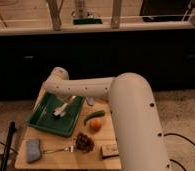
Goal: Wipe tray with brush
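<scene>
The dark green tray (43, 119) lies on the left part of a small wooden table. My gripper (64, 106) reaches down over the tray's middle from the white forearm, which bends at an elbow (57, 80) above the tray's far edge. The gripper is shut on the whitish brush (59, 112). The brush's pale head rests on the tray floor near the centre. The arm hides the tray's far right corner.
On the wooden table (66, 161) lie a grey-blue sponge block (33, 150), a metal fork (58, 149), a dark grape-like cluster (83, 141), an orange fruit (95, 125), a green pepper (93, 116) and a small tan block (109, 150). A black pole (9, 145) stands at the left. A dark counter runs behind.
</scene>
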Robot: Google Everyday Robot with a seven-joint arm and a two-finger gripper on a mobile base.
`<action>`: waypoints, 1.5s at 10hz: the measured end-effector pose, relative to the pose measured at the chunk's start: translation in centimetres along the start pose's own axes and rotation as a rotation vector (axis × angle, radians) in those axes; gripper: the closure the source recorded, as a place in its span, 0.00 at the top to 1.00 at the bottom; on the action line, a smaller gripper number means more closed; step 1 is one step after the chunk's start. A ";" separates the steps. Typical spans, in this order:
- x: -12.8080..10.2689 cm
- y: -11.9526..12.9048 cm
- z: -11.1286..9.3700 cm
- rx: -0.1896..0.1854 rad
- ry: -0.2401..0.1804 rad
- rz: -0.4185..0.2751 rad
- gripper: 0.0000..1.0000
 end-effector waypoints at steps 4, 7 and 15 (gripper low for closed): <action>-3.0 -0.6 -0.4 0.068 -0.061 -0.091 0.00; -3.8 0.5 0.4 0.068 -0.106 -0.115 0.00; -4.0 0.7 0.5 0.068 -0.116 -0.121 0.00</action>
